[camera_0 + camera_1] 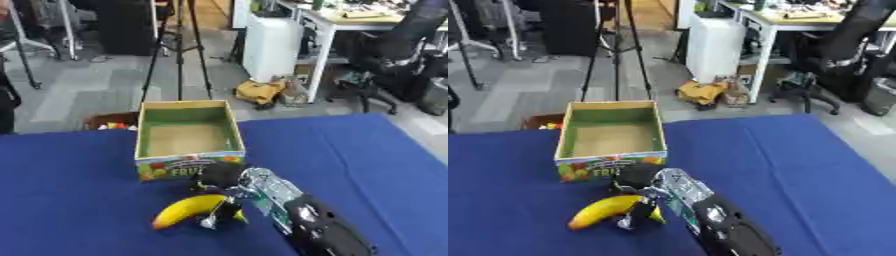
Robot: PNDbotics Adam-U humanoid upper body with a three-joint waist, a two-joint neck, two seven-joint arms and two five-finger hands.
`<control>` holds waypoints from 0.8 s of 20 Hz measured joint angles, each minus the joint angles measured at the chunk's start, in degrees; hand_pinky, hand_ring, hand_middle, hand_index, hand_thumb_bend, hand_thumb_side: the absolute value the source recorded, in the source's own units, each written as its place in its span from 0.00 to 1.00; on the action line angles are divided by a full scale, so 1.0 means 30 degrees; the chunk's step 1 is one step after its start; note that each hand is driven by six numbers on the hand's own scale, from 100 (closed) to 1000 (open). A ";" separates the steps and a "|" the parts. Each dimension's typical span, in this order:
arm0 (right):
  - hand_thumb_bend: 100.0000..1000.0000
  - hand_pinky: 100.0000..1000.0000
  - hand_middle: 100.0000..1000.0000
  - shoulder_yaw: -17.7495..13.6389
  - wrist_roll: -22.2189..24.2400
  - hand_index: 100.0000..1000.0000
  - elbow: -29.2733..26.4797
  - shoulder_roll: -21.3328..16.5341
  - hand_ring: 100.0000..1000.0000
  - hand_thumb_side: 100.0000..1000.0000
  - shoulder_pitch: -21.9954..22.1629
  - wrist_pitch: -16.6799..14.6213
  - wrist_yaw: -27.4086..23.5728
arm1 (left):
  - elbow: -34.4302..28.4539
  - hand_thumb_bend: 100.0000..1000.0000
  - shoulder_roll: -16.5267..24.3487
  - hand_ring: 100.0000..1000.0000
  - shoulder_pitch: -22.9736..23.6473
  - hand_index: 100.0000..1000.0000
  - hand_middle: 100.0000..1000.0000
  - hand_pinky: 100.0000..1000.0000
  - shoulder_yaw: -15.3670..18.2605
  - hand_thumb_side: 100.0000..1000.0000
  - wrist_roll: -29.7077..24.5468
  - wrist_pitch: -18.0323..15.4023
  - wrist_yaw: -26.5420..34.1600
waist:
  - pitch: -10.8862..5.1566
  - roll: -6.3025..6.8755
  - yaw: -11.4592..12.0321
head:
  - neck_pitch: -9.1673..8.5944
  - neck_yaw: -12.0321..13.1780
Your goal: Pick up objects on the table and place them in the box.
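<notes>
A yellow banana lies low over the blue table, just in front of the box. My right hand comes in from the lower right and its fingers are curled round the banana's right end. The cardboard box with green inner walls and a fruit label on its front stands open behind the banana, and nothing shows inside it. My left hand is in no view.
The blue cloth runs wide to the left and right of the box. Beyond the table's far edge are a tripod, a white cabinet, an office chair and a red-and-white thing behind the box.
</notes>
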 measured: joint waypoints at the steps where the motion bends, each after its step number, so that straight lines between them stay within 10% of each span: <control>1: 0.22 0.50 0.58 0.0001 -0.0057 0.70 0.0034 0.0000 0.62 0.43 -0.0021 -0.0004 0.0000 | 0.0000 0.00 0.0000 0.63 -0.0002 0.85 0.60 0.40 0.0000 0.98 0.0001 0.0001 0.0000 | 0.0004 0.0000 0.0000 | 0.0000 -0.0014; 16: 0.15 0.44 0.49 0.0103 -0.1039 0.62 0.0159 0.0000 0.55 0.41 -0.0019 -0.0022 -0.0027 | 0.0000 0.00 -0.0002 0.63 -0.0009 0.85 0.60 0.40 0.0002 0.98 0.0088 0.0079 0.0005 | 0.0018 0.0055 -0.0044 | 0.0001 -0.0180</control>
